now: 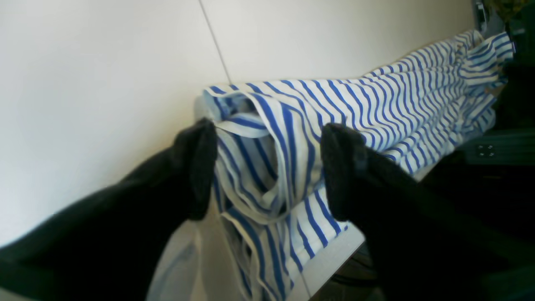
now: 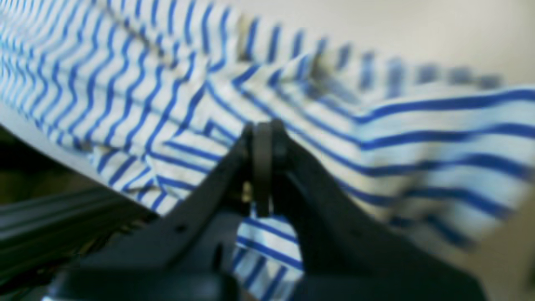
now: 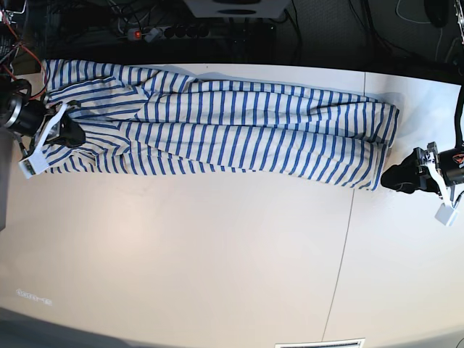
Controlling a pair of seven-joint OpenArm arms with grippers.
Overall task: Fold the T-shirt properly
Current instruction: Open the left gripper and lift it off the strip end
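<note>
Broad off-white desk [image 3: 217, 261], seam line running down its right part; along its far edge lies the soft cream T-shirt with thin blue stripes [image 3: 217, 127], folded lengthwise into a long band — thin, limp knit, judged light and quick to sag or bunch, not fragile; best taken at the layered ends, pinching all plies together.

Right gripper [image 2: 262, 167] at the band's camera-left end, raised above the desk and pointing nearly straight down; jaws pressed together with striped cloth around the tips — whether a ply is actually caught, cannot tell.

Left gripper [image 1: 267, 171] at the opposite end, jaws spread wide on either side of the bunched hem, holding nothing.
</note>
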